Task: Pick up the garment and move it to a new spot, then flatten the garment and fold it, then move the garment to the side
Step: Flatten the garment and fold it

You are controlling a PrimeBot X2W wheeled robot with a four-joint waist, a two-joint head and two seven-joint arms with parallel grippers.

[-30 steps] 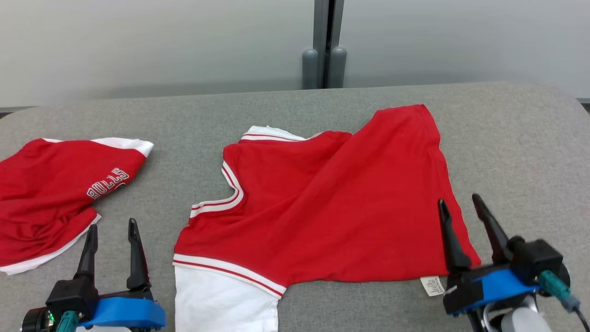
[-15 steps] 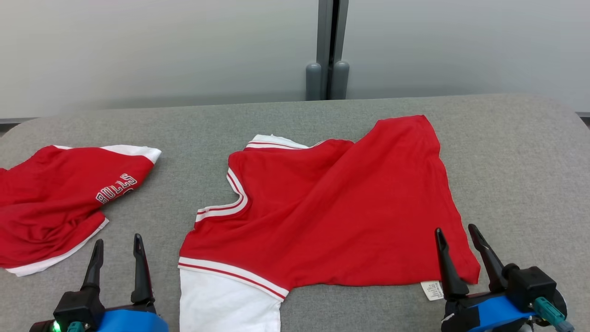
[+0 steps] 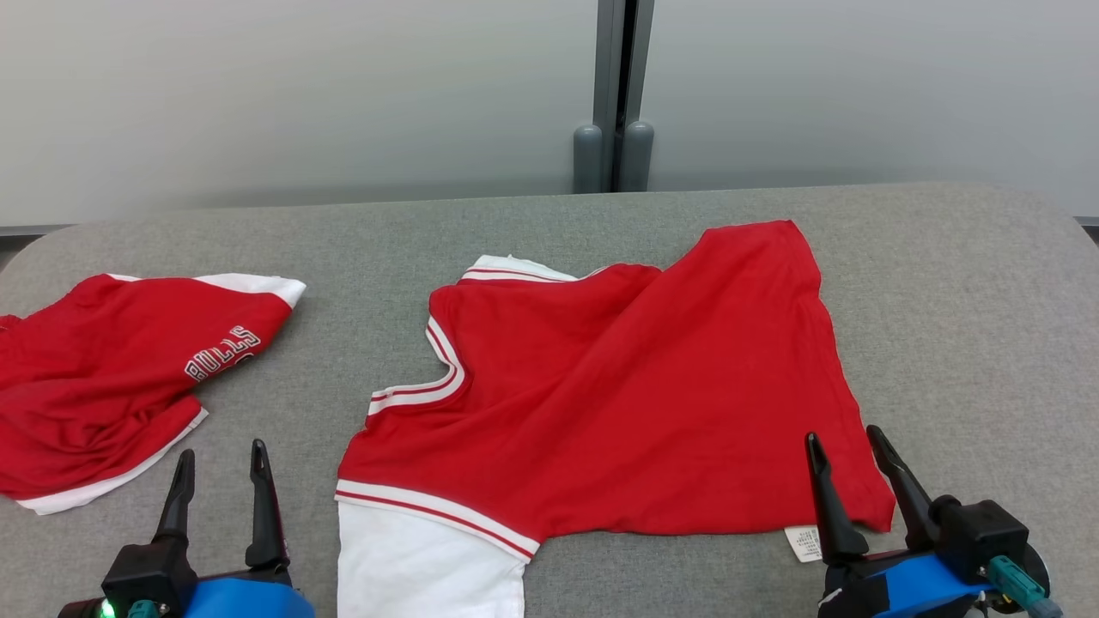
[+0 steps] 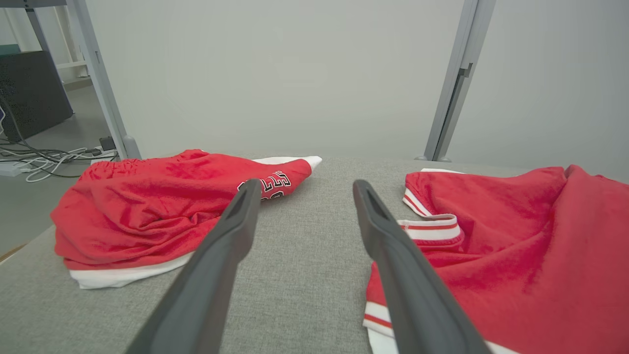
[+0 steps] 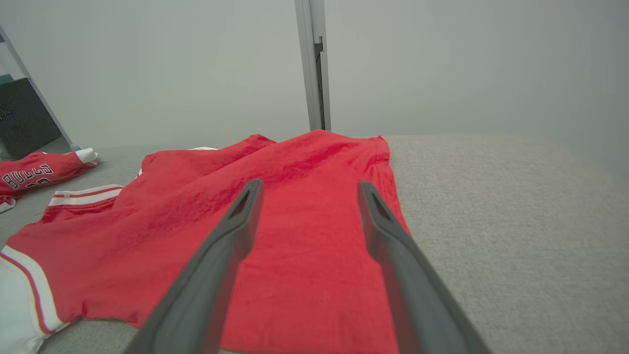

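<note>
Dark jaws on both my arms stand wide apart, holding nothing. My right jaws hang over the red jersey (image 3: pixel 635 403) at its near right corner, beside the white label (image 3: pixel 804 542). My left jaws sit over bare grey counter (image 3: pixel 970 326), just left of its near left edge. That jersey lies spread out mid-counter, slightly rumpled. Red BULLS shorts (image 3: pixel 94 386) lie well to its left, not touching it.

Bright, even, shadowless light; sharp focus.
</note>
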